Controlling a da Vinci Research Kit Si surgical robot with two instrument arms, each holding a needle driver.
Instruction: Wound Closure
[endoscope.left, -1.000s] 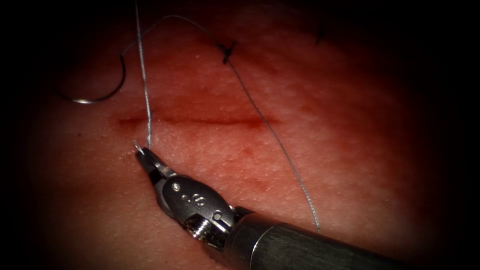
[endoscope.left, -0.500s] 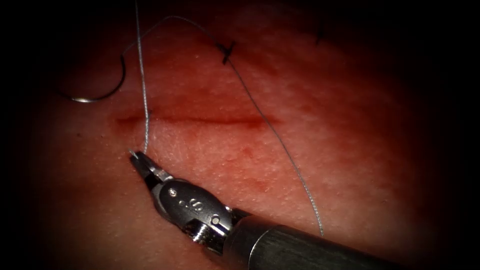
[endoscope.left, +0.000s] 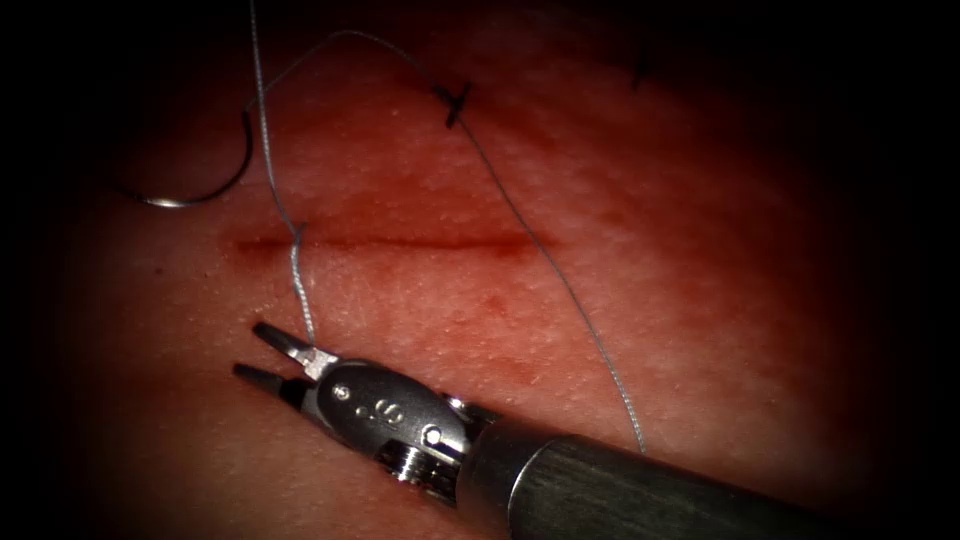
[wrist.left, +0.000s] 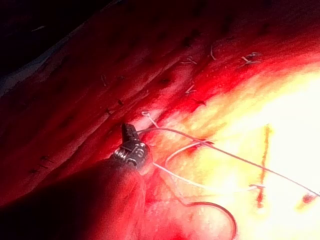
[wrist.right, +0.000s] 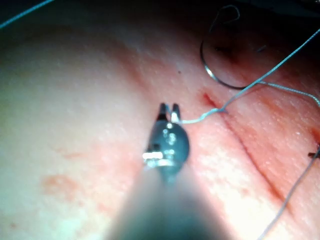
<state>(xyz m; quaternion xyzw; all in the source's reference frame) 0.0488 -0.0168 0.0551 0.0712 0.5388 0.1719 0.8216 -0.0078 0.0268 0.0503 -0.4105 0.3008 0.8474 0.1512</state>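
Note:
My right tool (endoscope.left: 248, 349) lies on the tissue (endoscope.left: 700, 300) just below the left end of the cut (endoscope.left: 400, 242), its jaws open and empty. The thread (endoscope.left: 295, 270) comes down across the cut's left end, and its short end rests against the base of the upper jaw; the right wrist view shows the same at the right tool (wrist.right: 169, 107). The curved needle (endoscope.left: 224, 186) lies free on the tissue above and left of the cut, not in the tissue. My left tool (wrist.left: 129, 131) is shut on the thread (wrist.left: 225, 152).
A dark stitch (endoscope.left: 455, 103) sits above the cut. From it a long strand (endoscope.left: 560, 280) runs down across the cut's right end and under the right tool's shaft (endoscope.left: 640, 490). Red fluid stains the tissue around the cut.
The right tool's jaws held the thread's short end below the cut; they have now opened and let it go, and the tool has slid slightly down. The upper thread has shifted left.

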